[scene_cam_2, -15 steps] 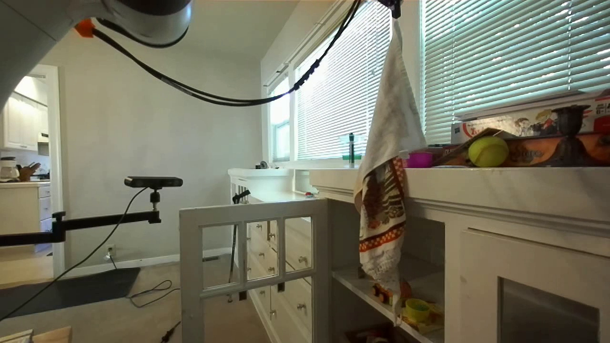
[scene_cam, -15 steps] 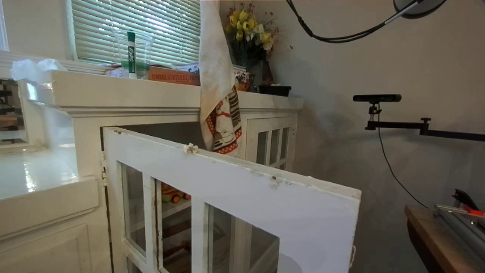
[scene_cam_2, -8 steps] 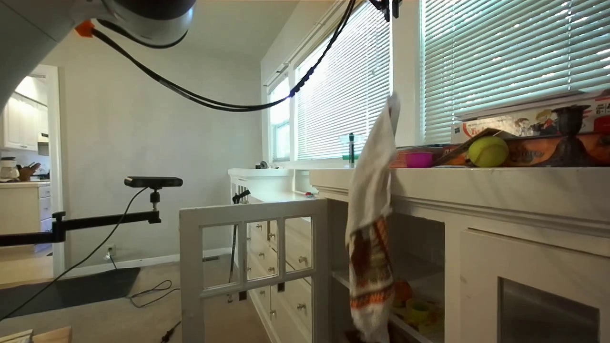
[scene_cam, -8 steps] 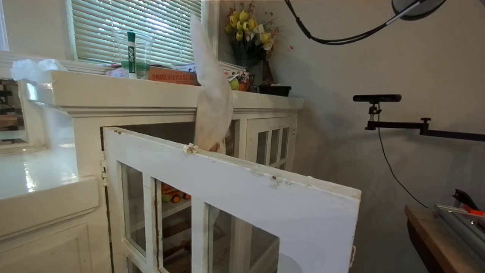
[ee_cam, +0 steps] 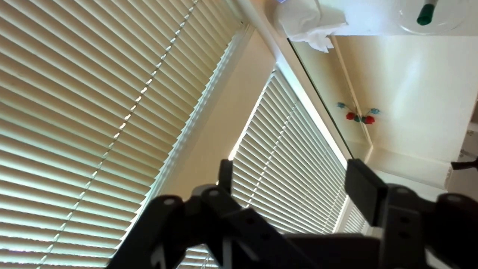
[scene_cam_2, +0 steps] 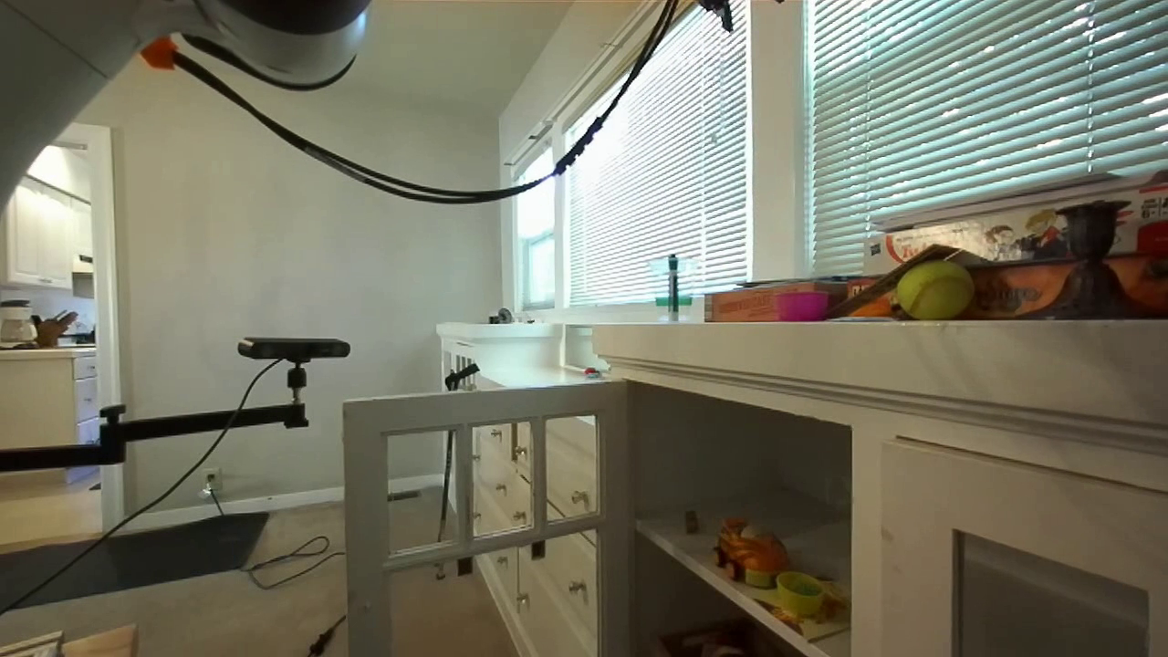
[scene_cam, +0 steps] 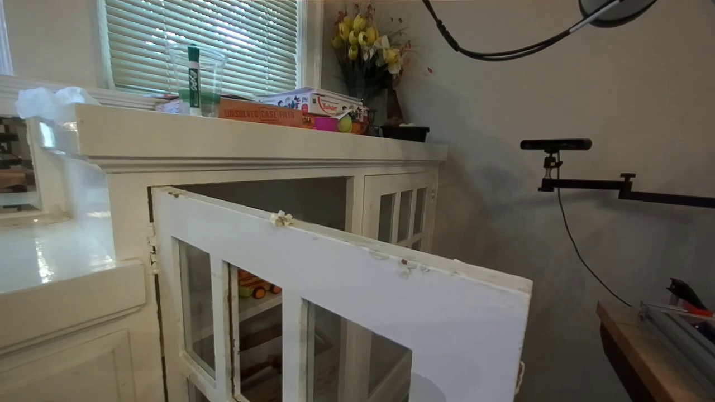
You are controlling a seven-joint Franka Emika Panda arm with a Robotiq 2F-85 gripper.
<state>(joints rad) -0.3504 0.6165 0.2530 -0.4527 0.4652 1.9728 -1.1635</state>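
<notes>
The gripper (ee_cam: 291,179) hangs high, jaws parted, holding nothing. Care here probably means unhurried motion, its fingers (ee_cam: 364,192) kept off the window blinds (ee_cam: 74,112), which fill the wrist view's left beyond it; they look pale, narrow-slatted, daylight leaking through. At far right stands a green-capped marker (ee_cam: 426,15).

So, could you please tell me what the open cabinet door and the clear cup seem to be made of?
Cabinet door: probably wood, painted smooth white, with chipped paint along the top. Clear cup: plastic or glass, transparent; blinds show through it.
</notes>
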